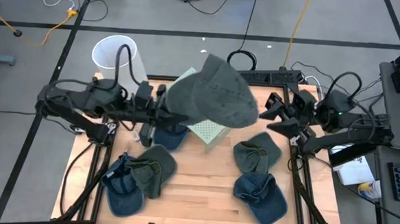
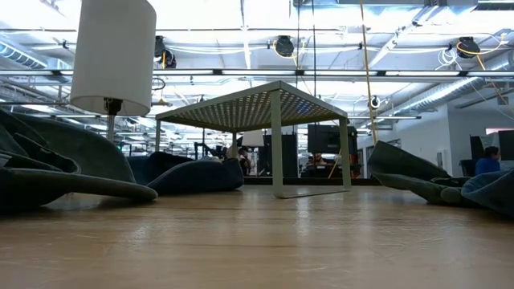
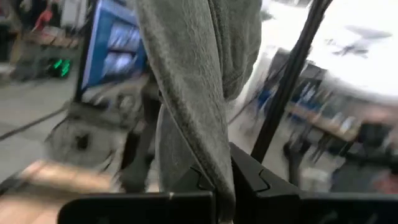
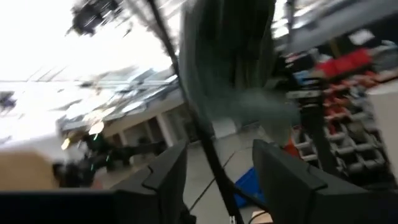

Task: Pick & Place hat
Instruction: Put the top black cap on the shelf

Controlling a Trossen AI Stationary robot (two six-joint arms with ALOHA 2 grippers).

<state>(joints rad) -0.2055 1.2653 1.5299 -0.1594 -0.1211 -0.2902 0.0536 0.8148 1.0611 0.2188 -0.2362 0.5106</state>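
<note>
left gripper [image 3: 217,186] clamps grey hat [image 1: 215,92] — its length runs toward the parted right gripper [image 1: 272,116].

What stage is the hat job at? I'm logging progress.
Done: a grey-green hat is lifted above the white mesh rack. In hand: the left gripper is shut on its fabric, while the right gripper stands open beside it. Left: setting it down; other hats lie on the table.
</note>
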